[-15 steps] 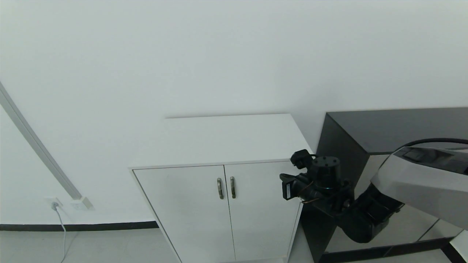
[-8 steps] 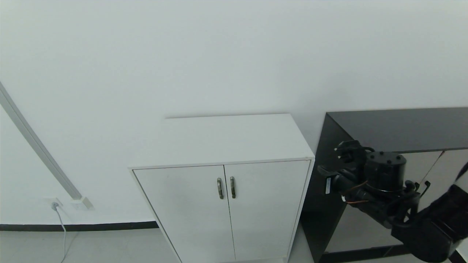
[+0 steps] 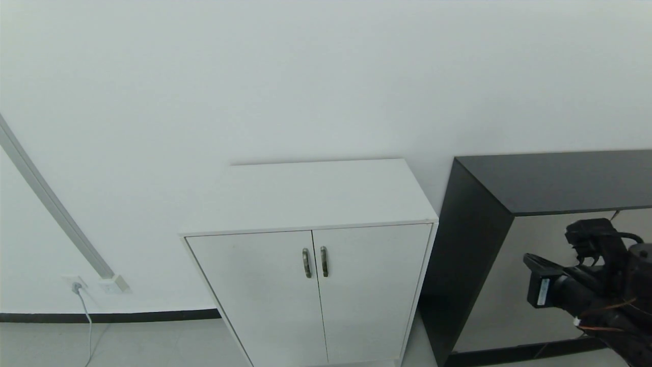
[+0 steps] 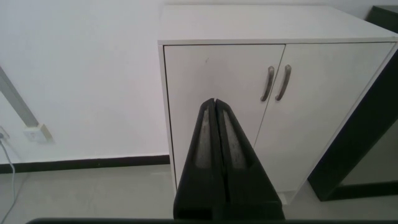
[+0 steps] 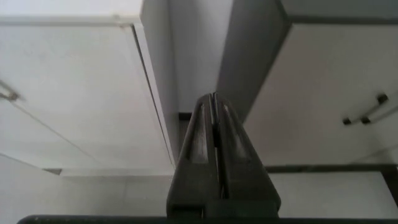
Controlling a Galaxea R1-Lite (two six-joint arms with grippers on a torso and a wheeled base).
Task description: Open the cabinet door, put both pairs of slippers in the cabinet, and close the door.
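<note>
The white cabinet [image 3: 310,193] stands against the wall with both doors closed. Its two metal handles [image 3: 315,262] meet at the middle seam. In the left wrist view my left gripper [image 4: 215,102] is shut and empty, held in front of the left door [image 4: 217,74] with the handles [image 4: 276,83] off to one side. My right arm [image 3: 586,290] hangs low at the right, in front of the black cabinet. My right gripper [image 5: 214,98] is shut and empty. It points at the gap between the white cabinet's side [image 5: 155,68] and the black cabinet [image 5: 249,56].
A black cabinet [image 3: 550,178] with a pale front panel [image 5: 323,93] stands just right of the white one. On the left wall run a slanted cable duct [image 3: 51,204] and a socket with a cord [image 3: 76,286]. Grey floor [image 3: 127,341] lies before the cabinets.
My right arm has swung to the right and higher, from in front of the white cabinet's right door to in front of the black cabinet. The cabinet doors stay closed.
</note>
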